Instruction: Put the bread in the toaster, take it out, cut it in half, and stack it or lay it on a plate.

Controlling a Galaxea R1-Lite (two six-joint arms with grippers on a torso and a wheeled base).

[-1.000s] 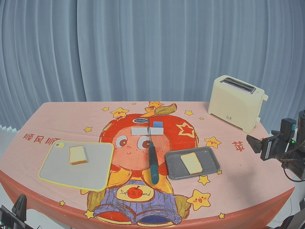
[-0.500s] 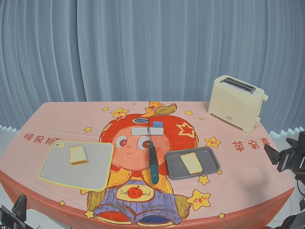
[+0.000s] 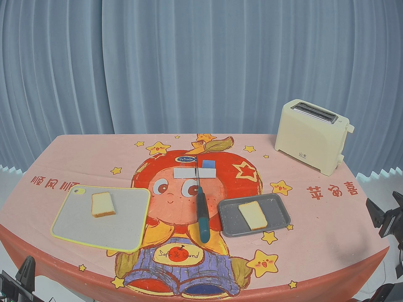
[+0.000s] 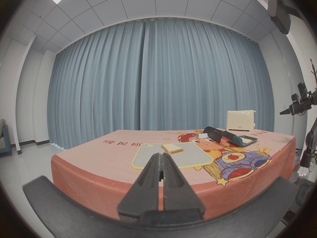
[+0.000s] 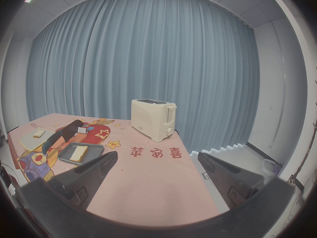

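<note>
Left gripper (image 4: 161, 157): low, off the near left corner of the table, short of the cloth edge. Fingers pressed together, nothing between them.

Right gripper (image 5: 157, 156): off the near right edge of the table, apart from it. Fingers spread wide, holding nothing.

Tablecloth (image 3: 336, 240): pink with a cartoon print, hangs over the near edge.

Cutting board (image 3: 117, 231): grey with a yellow rim, lies flat on the near left part of the table.

Board bread (image 3: 103, 204): small rectangular piece, pale top and brown crust, flat on the far middle part of the cutting board.

Knife (image 3: 203, 214): centre of the table, between the cutting board and the tray, touching neither. The teal handle is at the near end and the blade points to the far side.

Tray (image 3: 277, 210): dark grey, shallow, just right of the knife handle, set at a slight angle.

Tray bread (image 3: 252, 215): pale rectangular piece lying flat in the middle of the tray, long side slanting from near right to far left.

White block (image 3: 184, 173): low strip beyond the knife handle. The blade crosses over it.

Blue block (image 3: 208, 164): small, just beyond the white block, right of the blade.

Toaster (image 3: 310, 137): cream, upright at the far right corner, well apart from the tray. Two slots face up, with the lever and knob on its right end.

Curtain (image 3: 201, 55): blue-grey folds behind the table.
</note>
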